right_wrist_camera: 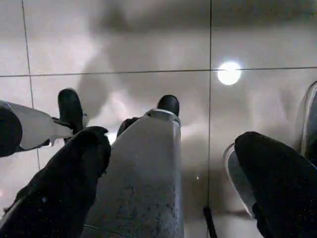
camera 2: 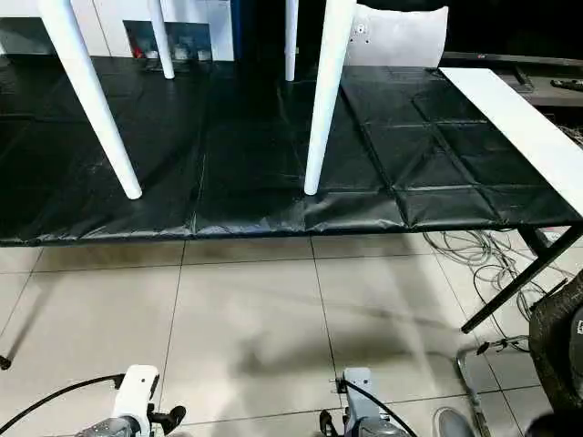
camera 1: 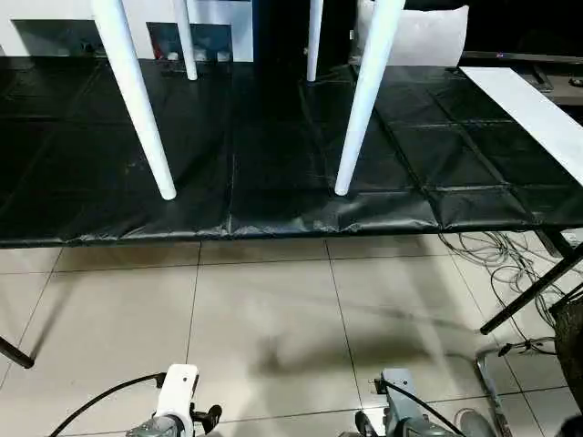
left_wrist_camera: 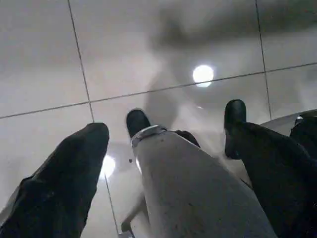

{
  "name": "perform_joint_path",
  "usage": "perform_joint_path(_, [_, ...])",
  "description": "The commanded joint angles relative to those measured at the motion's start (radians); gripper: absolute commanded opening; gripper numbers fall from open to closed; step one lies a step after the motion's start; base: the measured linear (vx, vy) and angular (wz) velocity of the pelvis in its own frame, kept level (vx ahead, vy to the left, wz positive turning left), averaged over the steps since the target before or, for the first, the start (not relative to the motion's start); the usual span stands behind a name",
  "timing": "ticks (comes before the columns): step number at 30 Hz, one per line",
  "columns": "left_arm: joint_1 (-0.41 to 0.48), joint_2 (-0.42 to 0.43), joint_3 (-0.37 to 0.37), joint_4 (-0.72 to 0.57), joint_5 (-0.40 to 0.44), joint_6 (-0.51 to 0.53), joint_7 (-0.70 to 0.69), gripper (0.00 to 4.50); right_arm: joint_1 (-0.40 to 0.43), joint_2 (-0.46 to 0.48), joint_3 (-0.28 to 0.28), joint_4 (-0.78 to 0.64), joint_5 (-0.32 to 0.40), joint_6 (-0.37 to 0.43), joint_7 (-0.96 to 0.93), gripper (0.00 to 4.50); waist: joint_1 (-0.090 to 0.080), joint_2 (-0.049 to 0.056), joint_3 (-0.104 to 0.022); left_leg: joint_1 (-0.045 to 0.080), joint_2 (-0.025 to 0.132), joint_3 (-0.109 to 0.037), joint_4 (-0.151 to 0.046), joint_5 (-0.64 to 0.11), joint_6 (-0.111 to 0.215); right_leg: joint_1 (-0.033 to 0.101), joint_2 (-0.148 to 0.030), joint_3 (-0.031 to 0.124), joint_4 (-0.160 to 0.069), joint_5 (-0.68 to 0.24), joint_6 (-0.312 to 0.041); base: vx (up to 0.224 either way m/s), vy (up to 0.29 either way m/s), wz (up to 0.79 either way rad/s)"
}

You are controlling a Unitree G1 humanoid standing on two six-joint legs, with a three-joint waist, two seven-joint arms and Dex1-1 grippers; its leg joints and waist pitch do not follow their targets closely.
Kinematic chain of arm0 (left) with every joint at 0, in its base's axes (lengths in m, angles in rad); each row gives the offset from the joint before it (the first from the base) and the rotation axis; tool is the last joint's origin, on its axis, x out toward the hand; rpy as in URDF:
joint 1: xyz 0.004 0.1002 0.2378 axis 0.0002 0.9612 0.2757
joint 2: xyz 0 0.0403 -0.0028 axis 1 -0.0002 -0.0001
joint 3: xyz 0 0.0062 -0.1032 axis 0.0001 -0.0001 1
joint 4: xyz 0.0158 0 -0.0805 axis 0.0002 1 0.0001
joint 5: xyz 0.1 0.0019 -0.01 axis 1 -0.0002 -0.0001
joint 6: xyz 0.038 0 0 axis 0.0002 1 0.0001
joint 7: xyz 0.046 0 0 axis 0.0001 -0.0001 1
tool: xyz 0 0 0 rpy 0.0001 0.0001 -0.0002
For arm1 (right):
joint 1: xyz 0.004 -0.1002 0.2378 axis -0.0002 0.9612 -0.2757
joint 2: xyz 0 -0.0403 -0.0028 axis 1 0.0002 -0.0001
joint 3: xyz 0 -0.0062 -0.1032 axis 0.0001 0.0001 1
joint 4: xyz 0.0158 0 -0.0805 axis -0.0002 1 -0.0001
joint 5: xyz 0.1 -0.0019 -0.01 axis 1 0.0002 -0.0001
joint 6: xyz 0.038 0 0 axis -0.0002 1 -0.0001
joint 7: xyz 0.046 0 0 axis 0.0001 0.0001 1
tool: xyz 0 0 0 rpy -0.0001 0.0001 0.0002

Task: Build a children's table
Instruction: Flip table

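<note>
Children's table point(camera 1: 364, 100) stands on black mat point(camera 1: 273, 173); both end effectors point(left_wrist_camera: 163, 163) point(right_wrist_camera: 168, 173) gape, empty.

Right hand point(right_wrist_camera: 168, 163) (fingers point(right_wrist_camera: 64, 183) spread wide) over tiled floor point(right_wrist_camera: 148, 44).

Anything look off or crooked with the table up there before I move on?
Nothing stands out. The table's four legs, such as the near left leg and near right leg, stand with their feet on the black mat; the outward lean looks like a matched splay. The tabletop is out of frame, so the leg joints cannot be checked.
</note>
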Motion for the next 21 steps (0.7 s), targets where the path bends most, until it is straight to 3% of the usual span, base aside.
perform_joint_path(1, [-0.003,-0.004,0.002,0.004,0.009,-0.003,-0.002,4.49,0.007,-0.007,-0.003,0.006,-0.005,-0.005,-0.002,4.5,0.004,0.014,-0.036,0.008,0.088,-0.029,-0.102,-0.287,0.021,0.025,-0.085,0.06,-0.081,-0.141,-0.27,0.0,0.0,0.0])
perform_joint_path(8, [-0.003,-0.004,0.002,0.004,0.009,-0.003,-0.002,4.49,0.007,-0.007,-0.003,0.006,-0.005,-0.005,-0.002,4.5,0.004,0.013,-0.037,0.007,0.087,-0.027,-0.101,-0.266,0.029,0.027,-0.085,0.059,-0.079,-0.112,-0.277,0.0,0.0,0.0])
perform_joint_path(21, [-0.003,-0.004,0.002,0.004,0.009,-0.003,-0.002,4.49,0.007,-0.007,-0.003,0.006,-0.005,-0.005,-0.002,4.5,0.003,0.013,-0.036,0.008,0.088,-0.028,-0.103,-0.286,0.021,0.025,-0.085,0.06,-0.082,-0.143,-0.269,0.0,0.0,0.0])
